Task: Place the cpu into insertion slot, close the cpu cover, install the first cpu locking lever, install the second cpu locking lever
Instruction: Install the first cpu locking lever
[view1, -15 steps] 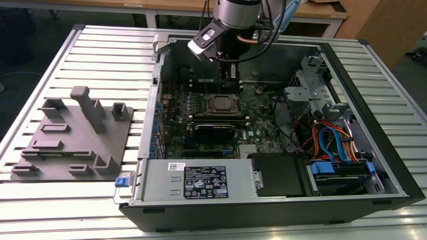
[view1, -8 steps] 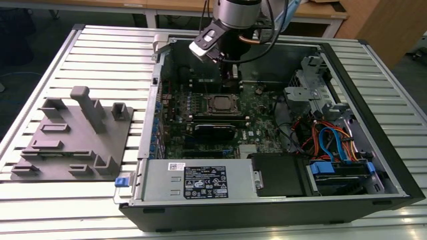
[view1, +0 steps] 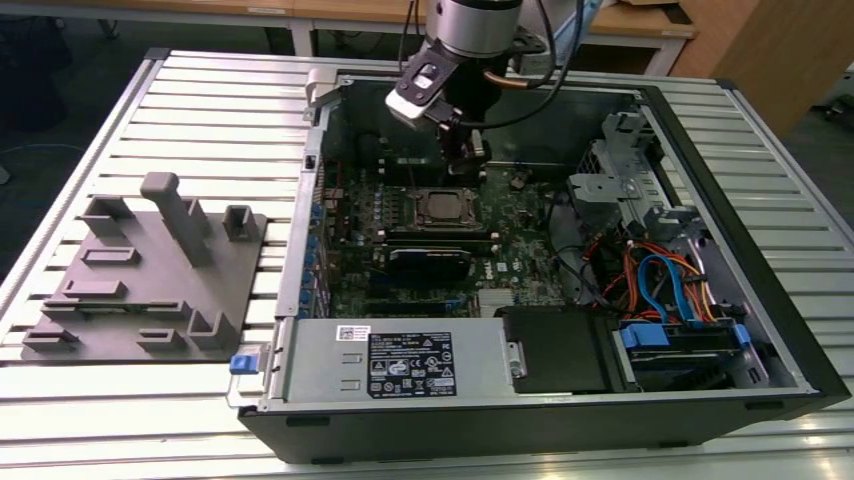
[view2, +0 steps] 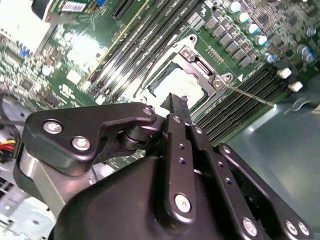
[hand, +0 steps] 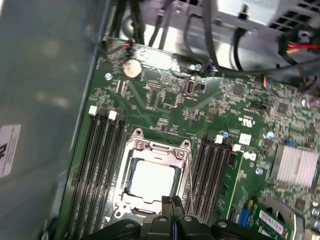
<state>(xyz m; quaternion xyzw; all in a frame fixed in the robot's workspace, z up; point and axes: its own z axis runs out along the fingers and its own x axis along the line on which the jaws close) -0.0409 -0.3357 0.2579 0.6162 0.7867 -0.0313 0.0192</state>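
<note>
The black gripper (hand: 172, 201) has its fingers pressed together, gripping nothing. Their tips sit over one edge of the small square black insertion slot (view1: 414, 210) near the middle of the green motherboard (hand: 165, 100). The small flat silvery-grey cpu (hand: 151, 179) lies in that slot, framed by the thin silvery metal cpu cover (hand: 160, 150) lying flat over it.

The cpu (hand: 150, 181) has a smooth, silvery-grey metal top with a dull sheen. The cpu cover (hand: 156, 149) framing it is bare stamped metal, brighter and glossier. The motherboard (hand: 165, 95) is green, lacquered and faintly glossy. The pincer (view2: 176, 100) is matt black with shiny steel screw heads. The worktop (view1: 200, 110) is pale ribbed metal, and the fixture (view1: 147, 290) on it looks like matt grey plastic.
</note>
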